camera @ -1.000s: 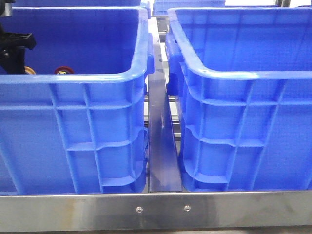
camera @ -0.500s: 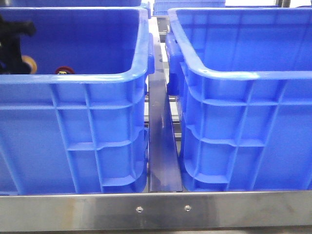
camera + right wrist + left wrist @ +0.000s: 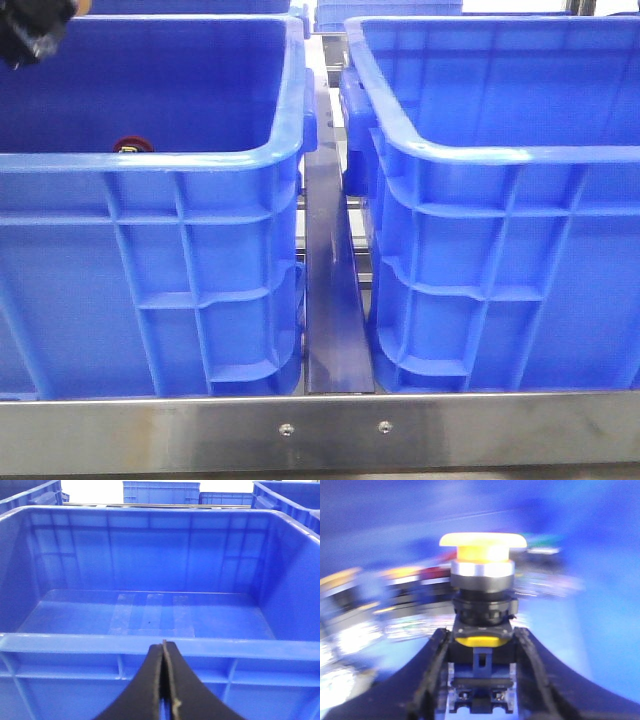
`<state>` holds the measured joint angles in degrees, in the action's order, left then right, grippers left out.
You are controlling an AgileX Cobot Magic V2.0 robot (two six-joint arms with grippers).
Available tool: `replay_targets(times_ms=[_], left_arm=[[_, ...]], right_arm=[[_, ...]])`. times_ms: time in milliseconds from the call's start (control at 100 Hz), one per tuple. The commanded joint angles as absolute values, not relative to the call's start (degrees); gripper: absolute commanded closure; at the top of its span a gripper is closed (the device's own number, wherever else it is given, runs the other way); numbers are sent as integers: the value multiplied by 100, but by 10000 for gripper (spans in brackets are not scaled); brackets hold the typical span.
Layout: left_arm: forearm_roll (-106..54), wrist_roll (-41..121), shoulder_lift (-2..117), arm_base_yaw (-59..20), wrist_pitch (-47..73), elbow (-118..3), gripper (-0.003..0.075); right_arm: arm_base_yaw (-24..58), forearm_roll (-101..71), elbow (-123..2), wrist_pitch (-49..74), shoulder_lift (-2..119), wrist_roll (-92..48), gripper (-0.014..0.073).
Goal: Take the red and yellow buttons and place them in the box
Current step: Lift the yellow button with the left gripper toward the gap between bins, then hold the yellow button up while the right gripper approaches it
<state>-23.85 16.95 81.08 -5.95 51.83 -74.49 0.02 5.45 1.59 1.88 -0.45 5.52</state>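
My left gripper is shut on the black body of the yellow button, whose cap and silver collar stick out beyond the fingers. In the front view this gripper is a black blur at the top left, above the left blue crate. The red button lies inside that crate, only its cap showing over the rim. The blue box on the right shows nothing inside. My right gripper is shut on nothing, just outside the near rim of the box, and is out of the front view.
A metal rail runs between the two crates and a steel bar crosses the front edge. More blue crates stand behind. The left wrist view is motion-blurred, with unclear coloured shapes behind the button.
My left gripper has risen from inside the left crate to the top left corner of the front view, carrying the yellow button up with it. The red button has stayed put.
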Motion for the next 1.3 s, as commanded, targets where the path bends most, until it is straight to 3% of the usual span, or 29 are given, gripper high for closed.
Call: replay_targets(times_ms=[0,640,970,1290], left_arm=[[-2717,1800,7636,-851,4937,-7453,680],[-3178,2013,7060,-3777,4627,-6861,680],[-3167,2013,7344,-4105,4648,-6861,680],[-3178,2013,7344,-4105,4673,-6861,680]], right_arm=[[-3,549,185,-282,-177,514,696],[-3,549,185,-332,-177,514,696],[-3,549,62,-379,-177,514,696],[-3,549,-1024,1258,93,514,696]])
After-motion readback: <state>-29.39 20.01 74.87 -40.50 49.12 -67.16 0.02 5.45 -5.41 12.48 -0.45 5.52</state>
